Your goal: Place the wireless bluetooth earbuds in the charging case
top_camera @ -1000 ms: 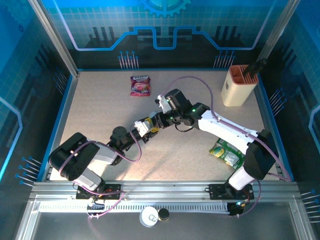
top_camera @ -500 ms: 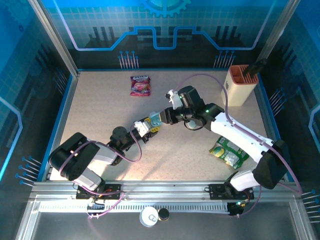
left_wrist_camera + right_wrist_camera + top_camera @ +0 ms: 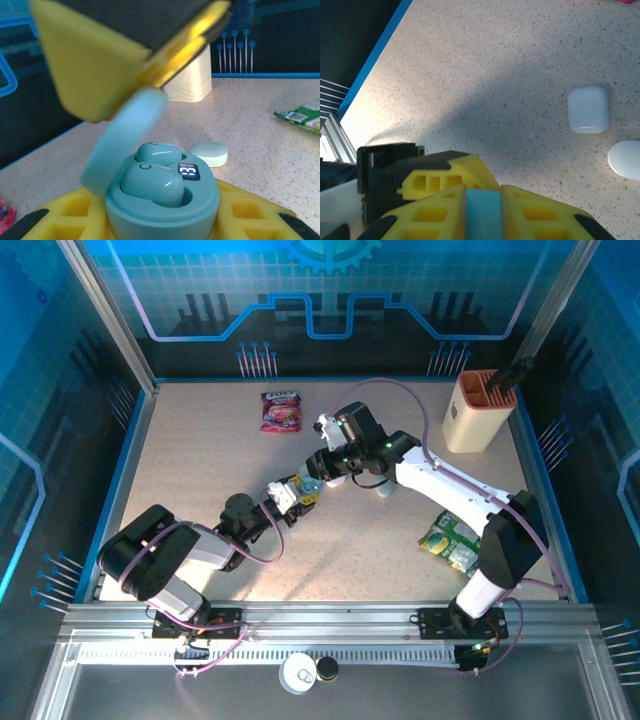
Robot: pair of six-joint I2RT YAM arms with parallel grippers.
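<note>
Left gripper [image 3: 288, 492] is clamped around the base of the teal charging case [image 3: 162, 217], whose lid [image 3: 125, 142] stands tilted open, and the right gripper [image 3: 483, 209] pinches that lid between its yellow fingers [image 3: 457, 210]. 2 pale-blue earbuds [image 3: 152, 184] sit side by side in the case's wells, just beside a small lit display [image 3: 189, 171]. Behind it on the table [image 3: 260, 130] lies 1 closed pale case [image 3: 209, 152], with a cream holder [image 3: 187, 75] farther back
</note>
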